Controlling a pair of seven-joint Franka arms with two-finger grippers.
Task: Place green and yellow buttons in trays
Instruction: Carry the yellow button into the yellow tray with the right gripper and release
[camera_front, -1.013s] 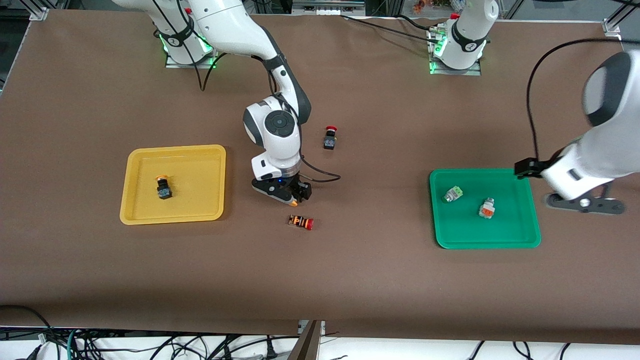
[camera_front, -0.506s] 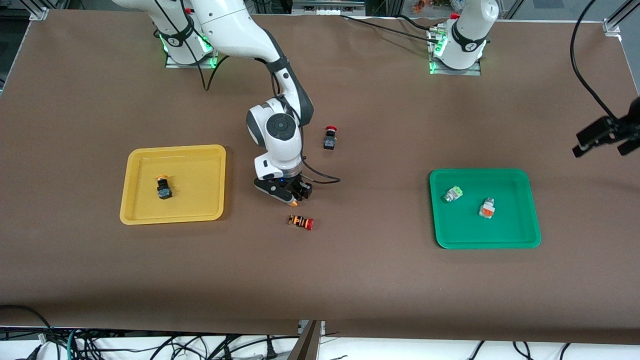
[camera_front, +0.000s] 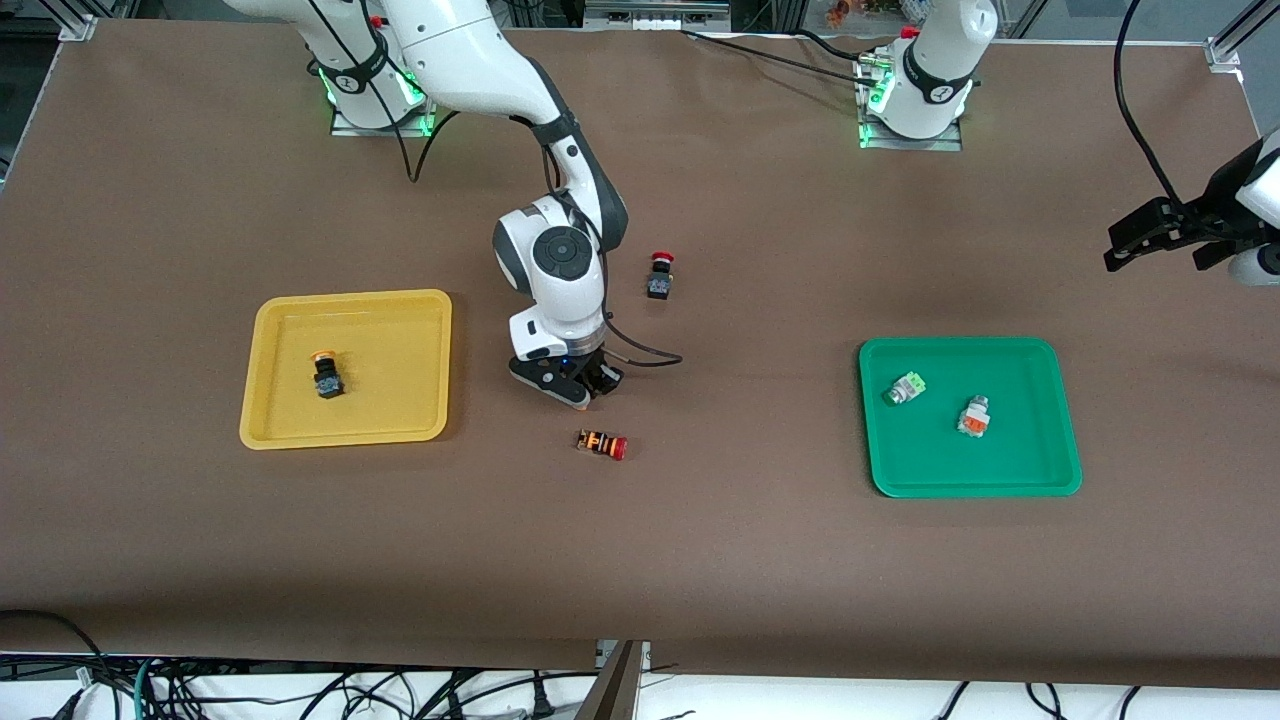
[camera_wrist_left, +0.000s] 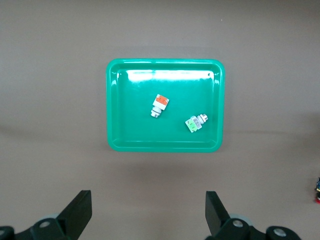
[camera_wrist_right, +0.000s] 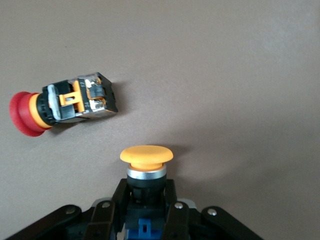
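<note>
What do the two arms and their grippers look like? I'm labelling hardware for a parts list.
Both arms are glossy white with dark grey joint bands and black cables. Green lights glow at their bases. The right gripper is black with a small blue light above it. The left gripper has flat black fingers.

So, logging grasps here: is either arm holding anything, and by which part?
The right gripper holds a yellow-capped button by its black body below the cap; the left gripper holds nothing.
</note>
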